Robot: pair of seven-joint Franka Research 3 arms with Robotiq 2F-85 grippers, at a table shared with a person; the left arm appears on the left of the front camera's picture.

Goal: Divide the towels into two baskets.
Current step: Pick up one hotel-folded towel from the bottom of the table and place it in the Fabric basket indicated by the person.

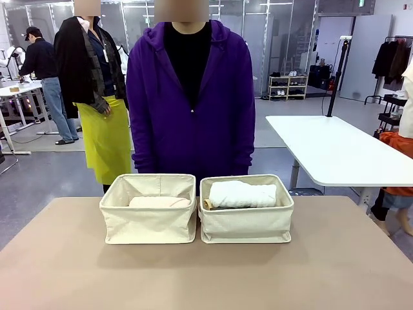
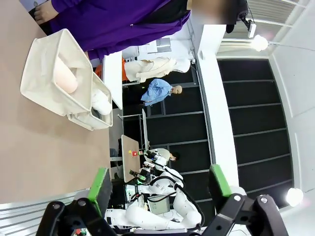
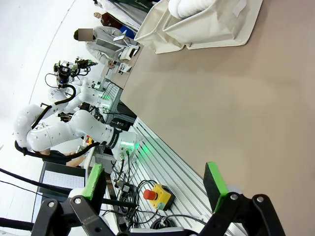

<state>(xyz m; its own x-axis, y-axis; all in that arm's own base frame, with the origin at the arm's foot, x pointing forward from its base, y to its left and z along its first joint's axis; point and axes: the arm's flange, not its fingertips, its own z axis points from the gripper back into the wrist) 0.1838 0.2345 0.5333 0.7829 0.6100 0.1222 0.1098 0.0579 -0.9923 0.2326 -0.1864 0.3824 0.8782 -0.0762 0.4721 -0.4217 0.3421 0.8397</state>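
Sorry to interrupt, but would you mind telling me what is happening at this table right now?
Two cream baskets sit side by side on the table. The left basket holds a pale peach towel; the right basket holds a white towel atop darker ones. A person stands behind them. The left gripper and the right gripper are open and hold nothing.
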